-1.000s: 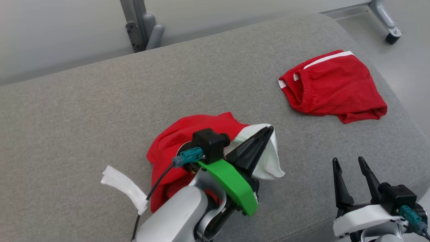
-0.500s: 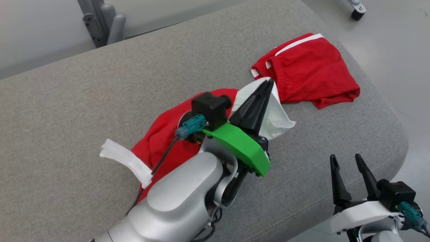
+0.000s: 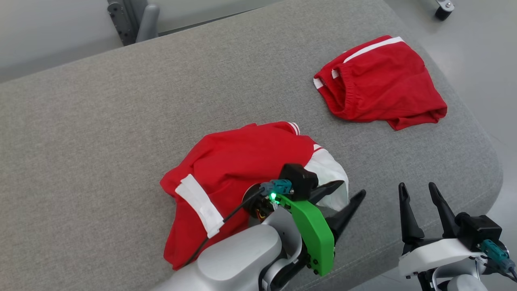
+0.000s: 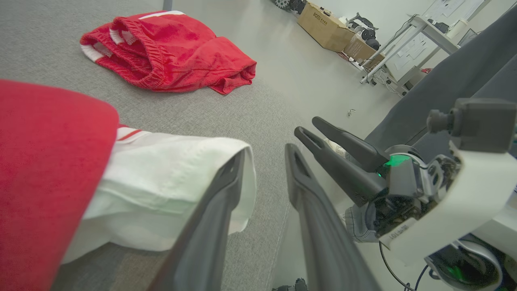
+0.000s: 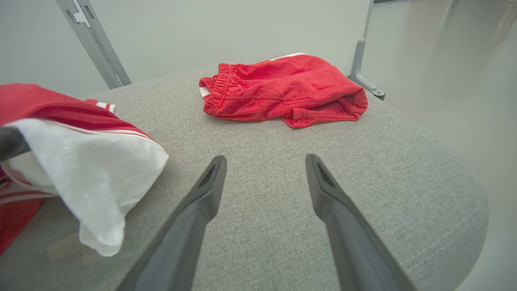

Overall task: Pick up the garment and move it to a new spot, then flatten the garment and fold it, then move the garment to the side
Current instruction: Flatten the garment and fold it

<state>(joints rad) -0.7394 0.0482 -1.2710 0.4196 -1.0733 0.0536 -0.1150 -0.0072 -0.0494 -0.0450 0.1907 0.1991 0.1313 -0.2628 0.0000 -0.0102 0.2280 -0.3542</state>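
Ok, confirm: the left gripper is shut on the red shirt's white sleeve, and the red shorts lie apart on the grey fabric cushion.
Not shut: the left wrist view shows the left gripper open, the white sleeve beside one finger. The red shorts lie apart on the grey cushion.

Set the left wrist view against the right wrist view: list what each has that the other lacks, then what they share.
Left wrist view, not the right: cardboard boxes and a desk across the floor, plus the right arm's white wrist housing. Right wrist view, not the left: a slanted metal post and a frame leg behind the cushion. Shared: the grey cushion, the red shorts, the red and white garment, and the right claw, open.
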